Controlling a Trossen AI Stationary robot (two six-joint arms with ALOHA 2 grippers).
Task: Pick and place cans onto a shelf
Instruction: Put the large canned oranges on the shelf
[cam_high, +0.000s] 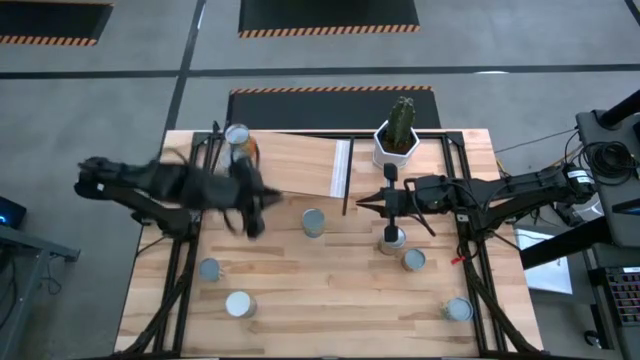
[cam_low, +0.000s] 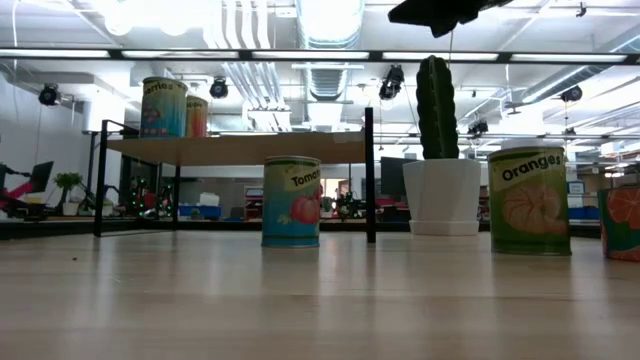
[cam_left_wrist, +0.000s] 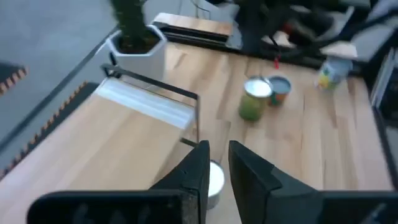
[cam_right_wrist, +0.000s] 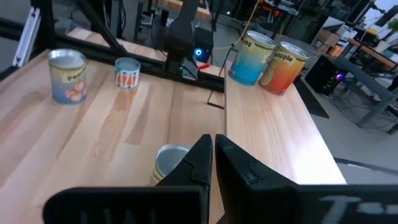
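Two cans (cam_high: 240, 142) stand on the far left end of the pale wooden shelf (cam_high: 300, 165); they also show in the right wrist view (cam_right_wrist: 267, 59). More cans stand upright on the plank table, one in the middle (cam_high: 313, 222) and two right of it (cam_high: 392, 238). My left gripper (cam_high: 255, 208) hovers left of the middle can (cam_left_wrist: 216, 180), empty, its fingers nearly together. My right gripper (cam_high: 362, 203) hovers right of that can (cam_right_wrist: 169, 162), shut and empty.
A white hexagonal cactus pot (cam_high: 397, 142) stands at the shelf's right end. Two cans (cam_high: 208, 268) stand near left, and one (cam_high: 458, 310) near right. Black shelf posts (cam_low: 368, 175) rise from the table. Bare planks lie along the near middle.
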